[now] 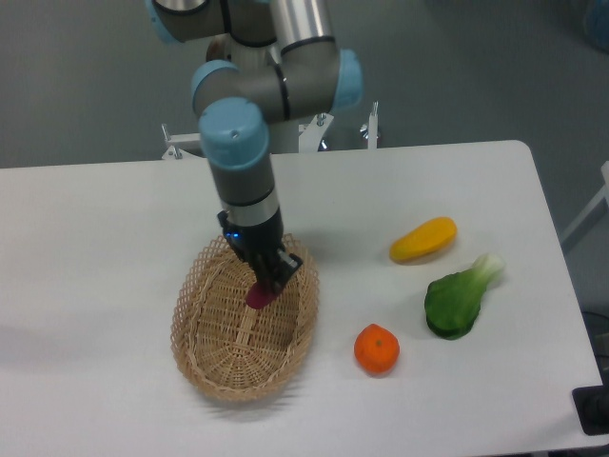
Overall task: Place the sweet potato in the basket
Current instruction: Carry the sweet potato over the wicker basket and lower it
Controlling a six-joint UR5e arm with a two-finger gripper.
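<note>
The tool (269,282) grips the sweet potato (259,296) above the basket (200,357) on the table (95,238). A yellow vegetable (423,239), bok choy (457,299) and orange (377,348) lie right. No writing is legible.

Sweet potato (259,296) and basket (205,360), white table.
Magenta tuber, only its lower end visible, sits over the basket's upper interior; basket oval, tan wicker, looped rim, upright.

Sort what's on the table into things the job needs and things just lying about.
Needed: sweet potato, held by the gripper over the basket.

Lying about: yellow vegetable, orange, leafy green.
</note>
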